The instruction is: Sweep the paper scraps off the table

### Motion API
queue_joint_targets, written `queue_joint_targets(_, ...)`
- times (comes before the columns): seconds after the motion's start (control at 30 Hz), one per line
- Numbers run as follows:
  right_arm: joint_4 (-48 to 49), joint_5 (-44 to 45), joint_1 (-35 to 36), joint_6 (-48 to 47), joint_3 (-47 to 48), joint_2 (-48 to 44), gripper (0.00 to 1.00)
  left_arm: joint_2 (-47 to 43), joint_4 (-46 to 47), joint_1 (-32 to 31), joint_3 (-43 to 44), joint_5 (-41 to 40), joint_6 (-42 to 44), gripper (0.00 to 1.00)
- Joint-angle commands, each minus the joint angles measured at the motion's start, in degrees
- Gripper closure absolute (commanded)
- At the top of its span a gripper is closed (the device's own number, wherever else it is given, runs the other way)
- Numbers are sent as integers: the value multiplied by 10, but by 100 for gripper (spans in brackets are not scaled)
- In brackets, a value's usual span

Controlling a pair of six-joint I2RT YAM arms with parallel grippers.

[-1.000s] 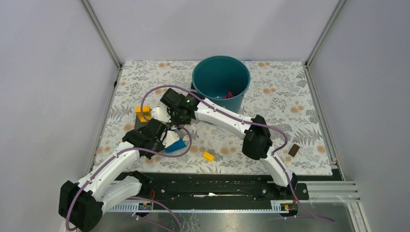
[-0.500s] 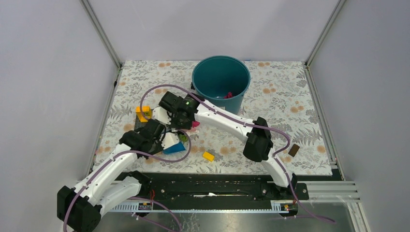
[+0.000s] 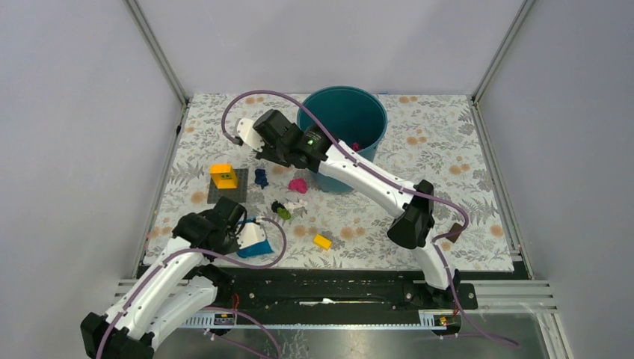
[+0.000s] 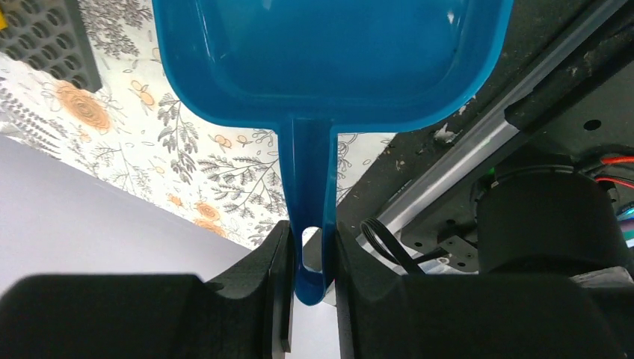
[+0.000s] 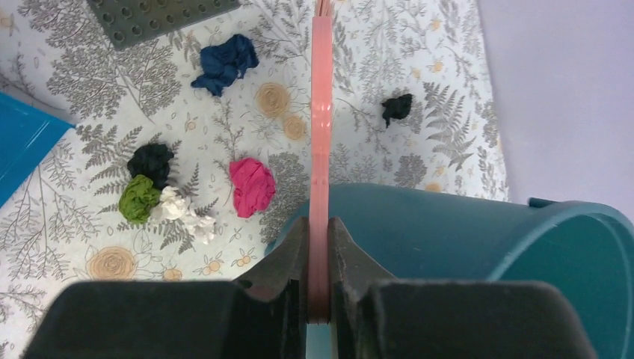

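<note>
Left of tabletop point(image 3: 463, 157) centre, most paper scraps point(image 5: 252, 186) are lying unswept; one is sitting in bucket point(image 3: 340, 120); left gripper point(image 4: 310, 247) is clamping dustpan point(image 4: 329, 60) handle, right gripper point(image 5: 319, 239) is clamping brush point(image 5: 321, 112).

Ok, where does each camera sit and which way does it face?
Top external: above and behind the bases, looking down on the table; left arm and right arm show.
Left wrist: looks along the left gripper, shut on the handle of the blue dustpan.
Right wrist: looks down past the right gripper, shut on a pink handle, at paper scraps and teal bucket.
Shared: top and right wrist both show the magenta scrap.
</note>
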Motion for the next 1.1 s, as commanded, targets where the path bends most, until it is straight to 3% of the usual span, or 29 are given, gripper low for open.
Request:
queue_joint_targets(0.0,27,52,5,9,4,-33,100,42,8,2,20,3,-24,100)
queue_joint_targets(0.23,-66,147,19,64,-10,-3,100,120,63,2,44,18,-57,100)
queue_joint_targets(0.37,-118,152,19,111,-6,24,100,140,95,2,41,17,-57,100)
queue_joint_targets(0.87,-168,-16,19,235,-51,46,100,193,171,1,33,36,-86,100)
queue_joint_targets(1.07,-158,-74,7,274,-8,36,100,216,196,-3,38,49,-93,100)
